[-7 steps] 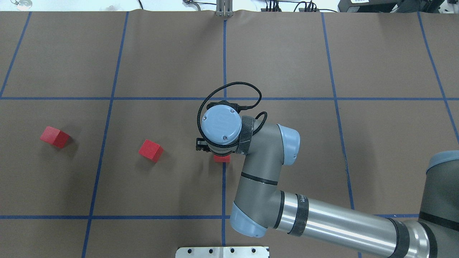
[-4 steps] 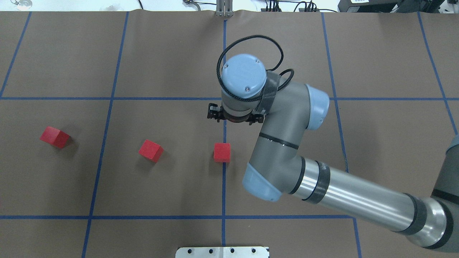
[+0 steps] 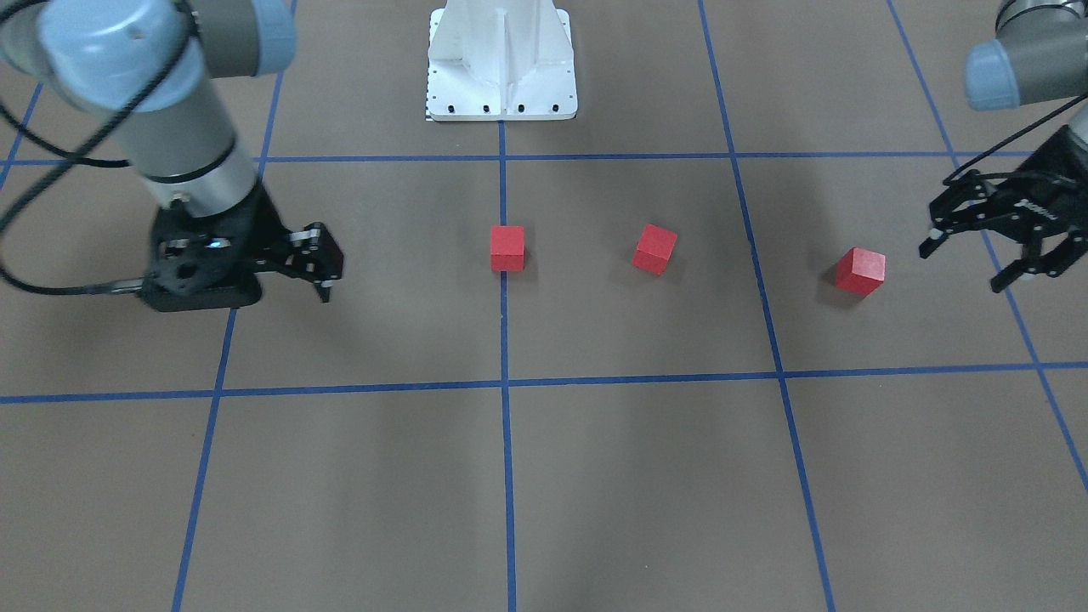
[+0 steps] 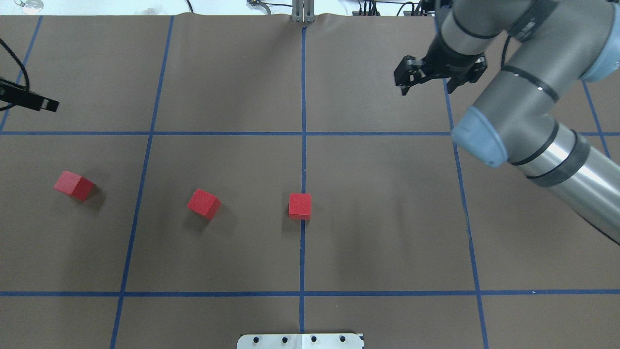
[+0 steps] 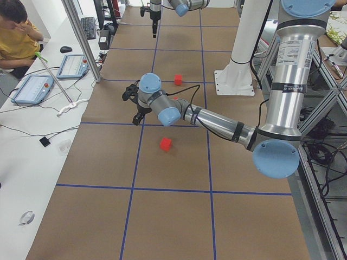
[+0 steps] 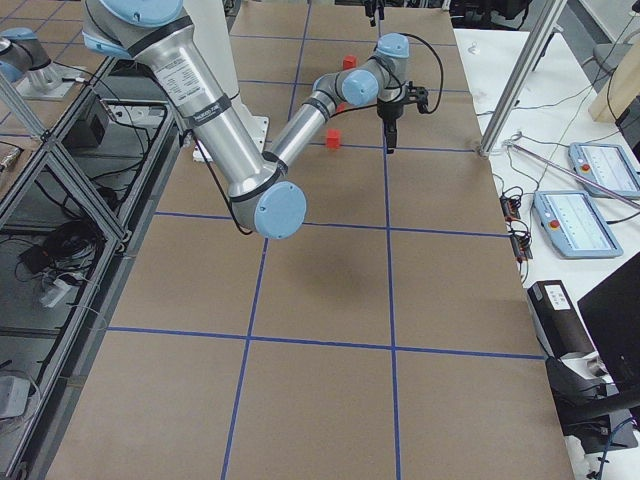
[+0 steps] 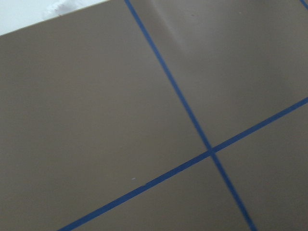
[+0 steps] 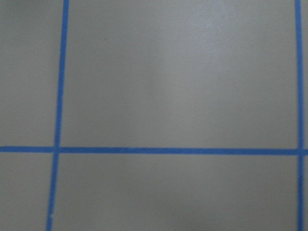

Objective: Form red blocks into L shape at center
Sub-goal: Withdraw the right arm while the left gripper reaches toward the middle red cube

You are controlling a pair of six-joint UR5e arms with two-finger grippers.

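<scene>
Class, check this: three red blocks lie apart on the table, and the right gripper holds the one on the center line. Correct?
No. The right gripper is open and holds nothing; the center-line block sits free, as the overhead view shows.

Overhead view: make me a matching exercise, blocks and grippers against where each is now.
1 left gripper
2 right gripper
3 middle block
4 end block on robot's right

a on the blue centre line
b inside a square, off every line
c on robot's right side, far from every block
d nearest the end block on robot's left

Pairs: 1-d, 2-c, 3-b, 4-a
</scene>
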